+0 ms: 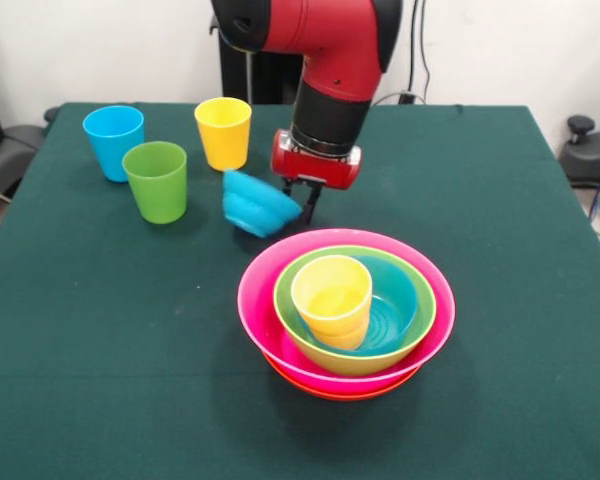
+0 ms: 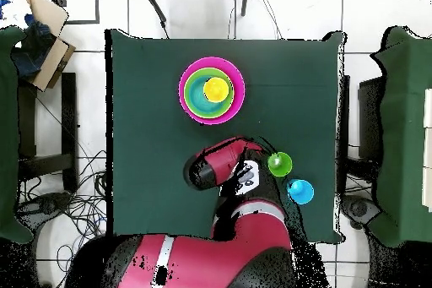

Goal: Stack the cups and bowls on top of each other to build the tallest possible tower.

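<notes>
Green counter (image 1: 100, 330). Hand (image 1: 302, 205) clamped on blue bowl's (image 1: 257, 205) rim: light, stiff, glossy plastic, likely slippery.

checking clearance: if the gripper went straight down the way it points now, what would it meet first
Probably the green table cloth: the gripper points down, holding a small blue bowl behind the nested pink bowl, though depth is unclear.
</notes>
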Controlling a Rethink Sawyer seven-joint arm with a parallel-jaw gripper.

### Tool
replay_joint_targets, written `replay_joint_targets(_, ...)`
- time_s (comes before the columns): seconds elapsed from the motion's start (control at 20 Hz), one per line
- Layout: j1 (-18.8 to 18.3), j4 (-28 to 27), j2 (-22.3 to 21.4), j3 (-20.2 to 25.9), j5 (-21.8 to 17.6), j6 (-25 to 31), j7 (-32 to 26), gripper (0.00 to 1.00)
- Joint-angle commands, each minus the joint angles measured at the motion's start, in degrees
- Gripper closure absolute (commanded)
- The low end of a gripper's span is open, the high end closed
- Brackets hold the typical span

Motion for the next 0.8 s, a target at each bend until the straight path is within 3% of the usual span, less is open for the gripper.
replay_joint_targets(0.05, 2.32, -2.41, -1.28, 1.50, 3.87, 6.85, 3.30, 1.00)
replay_joint_targets(0.3, 1.18, 0.34, -7.67, 4.12, 7.64, 12.23, -0.17, 1.00)
replay_joint_targets(0.45, -2.86, 3.72, -11.37, 8.98, 12.56, 17.69, -3.73, 1.00)
replay_joint_targets(0.65, -7.76, 6.70, -13.23, 14.51, 20.05, 24.52, -5.47, 1.00)
replay_joint_targets(0.8, -8.55, 5.90, -13.54, 15.52, 22.99, 28.44, -5.52, 1.00)
